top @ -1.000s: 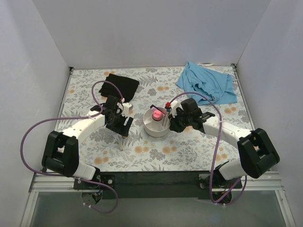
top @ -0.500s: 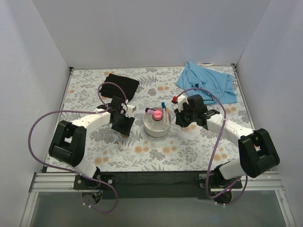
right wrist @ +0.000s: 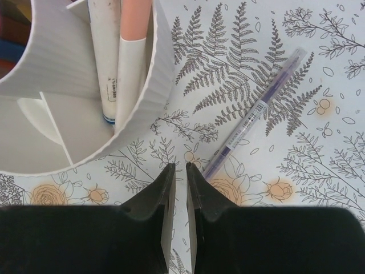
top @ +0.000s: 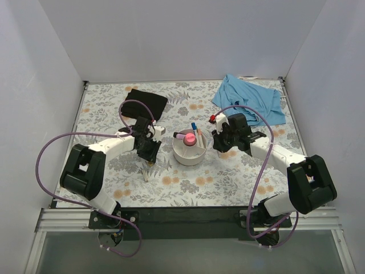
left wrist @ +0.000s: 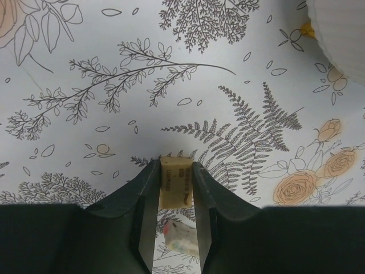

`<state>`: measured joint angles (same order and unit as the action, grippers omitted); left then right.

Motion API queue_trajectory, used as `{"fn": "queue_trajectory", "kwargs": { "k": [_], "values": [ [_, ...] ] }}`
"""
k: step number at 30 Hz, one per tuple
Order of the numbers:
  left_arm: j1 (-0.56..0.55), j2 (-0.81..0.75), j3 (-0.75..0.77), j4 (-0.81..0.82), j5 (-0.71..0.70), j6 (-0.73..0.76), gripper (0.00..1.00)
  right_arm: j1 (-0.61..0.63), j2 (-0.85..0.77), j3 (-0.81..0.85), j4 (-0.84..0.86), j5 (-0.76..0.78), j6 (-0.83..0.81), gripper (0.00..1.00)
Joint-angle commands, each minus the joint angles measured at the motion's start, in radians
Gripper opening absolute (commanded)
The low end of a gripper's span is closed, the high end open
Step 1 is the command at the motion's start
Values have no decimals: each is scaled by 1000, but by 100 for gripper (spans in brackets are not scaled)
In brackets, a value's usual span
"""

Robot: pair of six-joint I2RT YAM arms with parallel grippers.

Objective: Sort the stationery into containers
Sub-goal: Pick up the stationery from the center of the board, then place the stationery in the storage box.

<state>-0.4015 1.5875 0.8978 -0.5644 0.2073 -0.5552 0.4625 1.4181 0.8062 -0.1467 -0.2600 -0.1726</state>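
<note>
- Looking down from the top camera, the white bowl [top: 188, 158] stands on the table [top: 228, 180] between the two arms, where either can reach it. It holds a pink-capped bottle [top: 189, 138] near its middle and a blue-capped pen [top: 194, 128] leaning at the rim. The left gripper [top: 150, 158] sits low just left of the bowl, and the right gripper [top: 217, 141] is just right of it.
- The left wrist view shows the jaws pressed against both sides of a tan piece [left wrist: 175, 185] lying on the table. They pinch it across its narrow width, likely to lift it to the bowl, whose edge shows at upper right. A whitish scrap [left wrist: 182, 240] lies between the fingers nearer the camera, seemingly untouched.
- The right wrist view shows the jaws almost pressed together, with only a slit between them; I cannot tell whether anything sits in it. The tips hang just outside the bowl wall. A purple pen [right wrist: 256, 111] lies loose just beside them, probably the next pick, and taking it would need the jaws spread. Inside the nearest compartment, a white pen [right wrist: 106, 57] and a pink tube [right wrist: 136, 40] lean against the wall.
</note>
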Motion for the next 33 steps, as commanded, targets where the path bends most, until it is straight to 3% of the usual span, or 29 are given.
{"fn": "queue_trajectory", "kwargs": {
  "k": [1, 6, 9, 12, 13, 16, 19, 23, 33],
  "values": [
    [0, -102, 55, -64, -43, 55, 0, -18, -7, 16, 36, 13, -18, 22],
    [3, -225, 254, -74, 73, 65, 0, -31, -4, 10, 36, 18, -27, 22],
    [3, -230, 294, -19, 173, 12, 0, -39, -2, 7, 36, 18, -27, 22],
    [3, -297, 222, 173, 248, -77, 0, -44, 1, 7, 36, 19, -30, 22],
    [3, -329, 132, 248, 270, -125, 0, -47, 1, 5, 35, 22, -30, 22],
    [3, -421, -47, 638, 308, -217, 0, -48, 10, 7, 36, 27, -33, 22],
    [-13, -446, -143, 851, 284, -327, 0, -51, 22, 17, 35, 28, -33, 22],
    [-20, -409, -160, 926, 236, -362, 0, -53, 30, 36, 35, 39, -45, 22],
    [-23, -345, -243, 1100, 302, -512, 0, -56, 41, 34, 12, 59, -54, 22]
  ]
}}
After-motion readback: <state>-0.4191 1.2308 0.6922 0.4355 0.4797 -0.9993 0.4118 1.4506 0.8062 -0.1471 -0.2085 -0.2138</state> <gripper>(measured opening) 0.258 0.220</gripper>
